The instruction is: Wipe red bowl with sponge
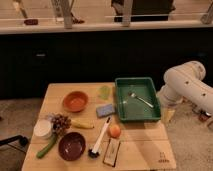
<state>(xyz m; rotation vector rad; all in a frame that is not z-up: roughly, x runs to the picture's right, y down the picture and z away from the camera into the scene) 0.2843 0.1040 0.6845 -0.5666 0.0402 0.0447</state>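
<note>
The wooden tabletop (145, 145) carries all items. The white robot arm (187, 82) enters from the right side and bends down toward the tabletop's right edge. The gripper (168, 111) is at the arm's lower end, just beside the right rim of the green tray (120, 107) and well apart from the bowls. Whether it is released or clenched cannot be told, and nothing is seen in its grasp. The green tray occupies the far right portion of the tabletop and contains a fork (141, 99) lying diagonally. A dark maroon bowl (72, 146) stands upright near the front left edge. The red bowl (75, 101), orange-red in tone, stands upright at the far left. A white-handled brush (100, 139) lies diagonally right of the dark maroon bowl, with its dark head toward the front. A flat tan packet (111, 152) lies just beside the brush. A white round container (43, 129), a bunch of grapes (61, 122), a green vegetable (47, 147) and a banana (81, 124) are grouped at the left. The sponge (105, 110) lies flat between the red bowl and the green tray, near the tray's front left corner, apart from the red bowl. A pale green item (104, 91) lies behind the sponge. An orange fruit (115, 130) sits near the brush handle.
</note>
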